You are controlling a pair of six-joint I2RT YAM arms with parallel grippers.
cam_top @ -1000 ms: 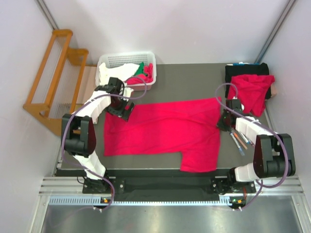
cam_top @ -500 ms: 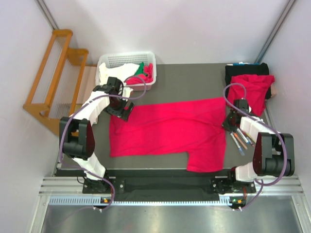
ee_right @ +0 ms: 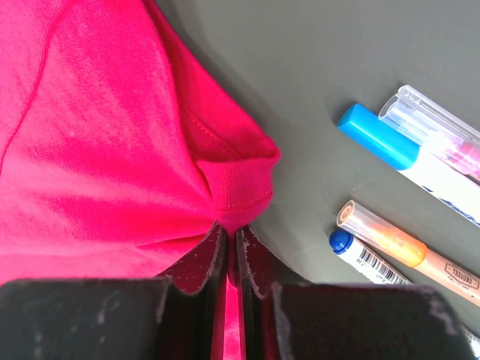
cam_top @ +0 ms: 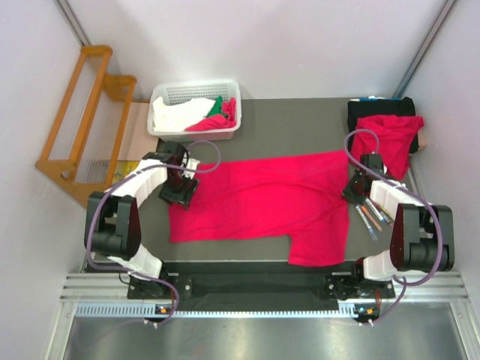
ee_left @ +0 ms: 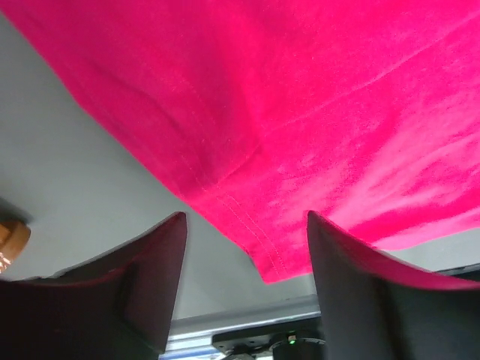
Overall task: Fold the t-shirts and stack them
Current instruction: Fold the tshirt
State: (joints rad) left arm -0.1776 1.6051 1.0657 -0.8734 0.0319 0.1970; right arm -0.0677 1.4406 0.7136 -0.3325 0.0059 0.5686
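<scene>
Crimson t-shirt (cam_top: 262, 199) spread flat across the middle of the dark table (cam_top: 292, 120), one sleeve pointing toward the near edge on the right side.

Left gripper (cam_top: 178, 196) low over the shirt's left edge. From the left wrist camera, fingers (ee_left: 146, 281) wide apart, nothing pinched. Stitched corner of the hem in view between them, bare tabletop to its left. Contact between fingertips and cloth not clear.

Right gripper (cam_top: 352, 189) at the shirt's opposite edge, on the far right side. From the right wrist camera, fingers (ee_right: 196, 262) clamped on a gathered pleat of the red fabric, a thin red strip showing in the slit between the pads. Hemmed fold of the cloth bunched just beyond the tips. Markers (ee_right: 397, 146) lying on the table just to the right, apart from the cloth.

Second t-shirt (cam_top: 388, 141) crumpled at the far right corner, partly on a black object (cam_top: 375, 109), beyond the right gripper and untouched by it.

White basket (cam_top: 196, 90) at the far left of the table, holding a white cloth (cam_top: 169, 114) and a green cloth (cam_top: 217, 105).
</scene>
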